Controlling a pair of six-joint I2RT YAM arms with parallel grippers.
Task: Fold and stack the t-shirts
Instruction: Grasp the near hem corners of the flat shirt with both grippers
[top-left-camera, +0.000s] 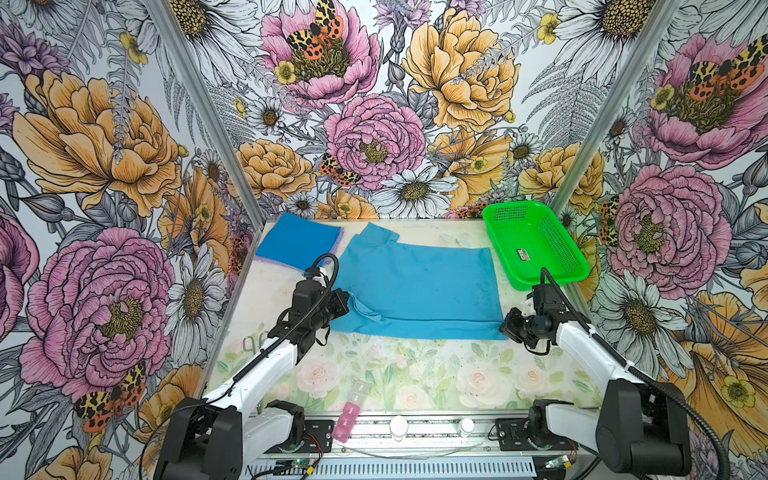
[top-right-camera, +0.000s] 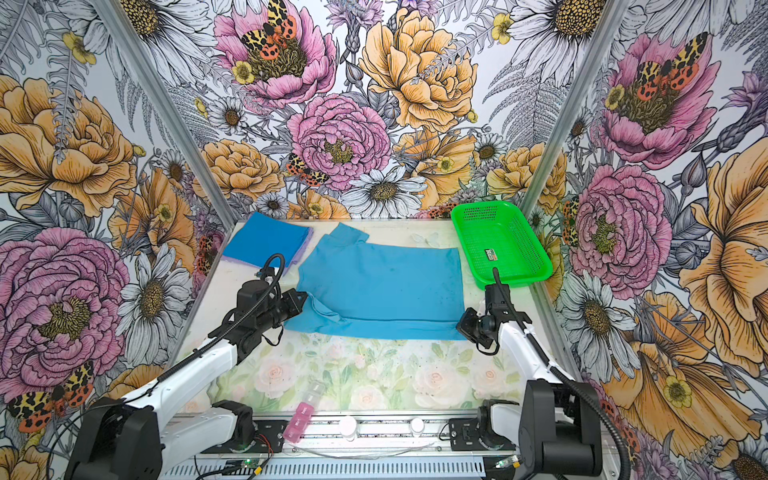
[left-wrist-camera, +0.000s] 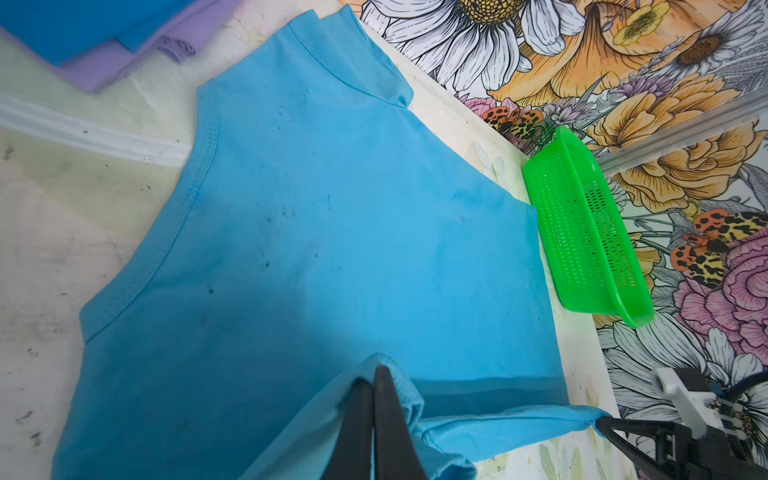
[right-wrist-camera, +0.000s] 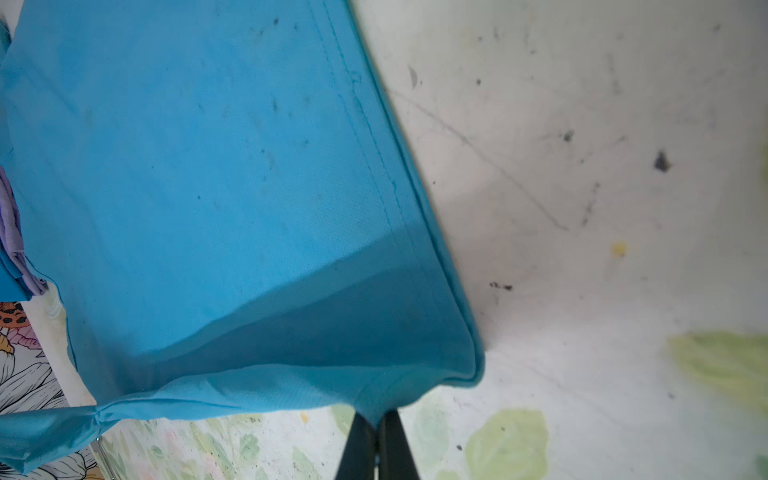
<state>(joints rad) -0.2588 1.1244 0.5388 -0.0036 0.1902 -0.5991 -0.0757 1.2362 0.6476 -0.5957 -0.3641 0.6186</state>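
A teal-blue t-shirt (top-left-camera: 415, 282) (top-right-camera: 382, 282) lies spread flat mid-table, neck to the left, one sleeve pointing to the back wall. My left gripper (top-left-camera: 345, 305) (left-wrist-camera: 374, 372) is shut on its near-left edge, cloth bunched around the fingertips. My right gripper (top-left-camera: 505, 326) (right-wrist-camera: 380, 415) is shut on the near-right hem corner, also seen in the left wrist view (left-wrist-camera: 602, 422). The near edge between them is raised off the table in a taut strip. A folded deeper blue t-shirt (top-left-camera: 297, 241) (left-wrist-camera: 75, 25) rests on a folded lavender one (left-wrist-camera: 108, 66) at the back left.
A green mesh basket (top-left-camera: 534, 245) (top-right-camera: 500, 243) (left-wrist-camera: 582, 232) stands at the back right, close to the shirt's hem. A pink pill organiser (top-left-camera: 348, 419) and two white bottles (top-left-camera: 398, 426) sit at the front rail. Flowered walls close in the back and sides.
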